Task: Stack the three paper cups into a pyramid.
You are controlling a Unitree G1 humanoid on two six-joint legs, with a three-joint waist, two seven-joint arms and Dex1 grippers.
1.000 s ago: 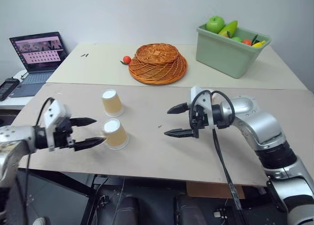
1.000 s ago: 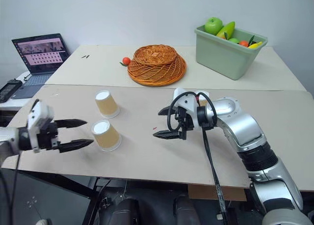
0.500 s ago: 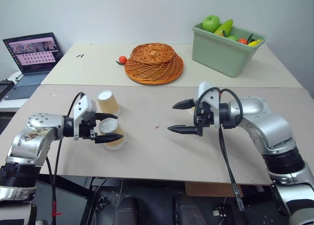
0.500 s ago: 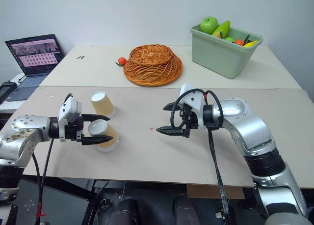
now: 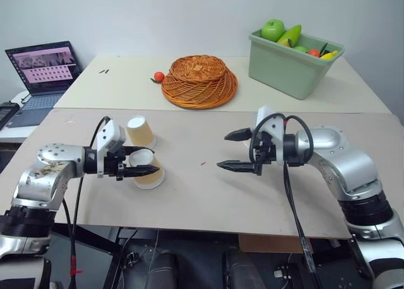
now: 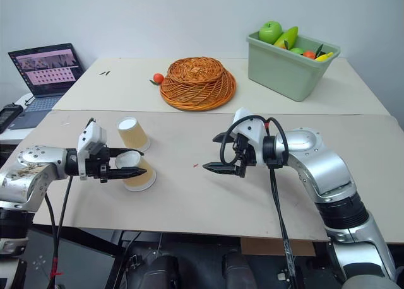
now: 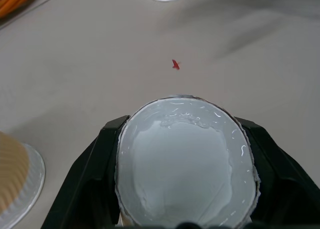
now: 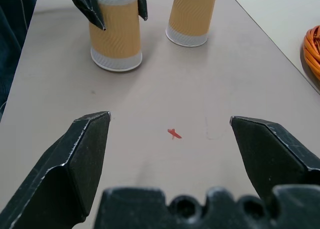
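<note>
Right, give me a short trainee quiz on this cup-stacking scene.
1. True or false: the left tool is shut on a paper cup.
2. The right tool is: A open and empty; B shut on a cup; C shut on nothing.
3. What does the green bin hold?

Key: 1 true; 2 A; 3 fruit.

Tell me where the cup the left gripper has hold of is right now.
In the left eye view the gripped cup stands upside down on the near table's left side, between the left gripper's fingers, just in front of a second cup.
</note>
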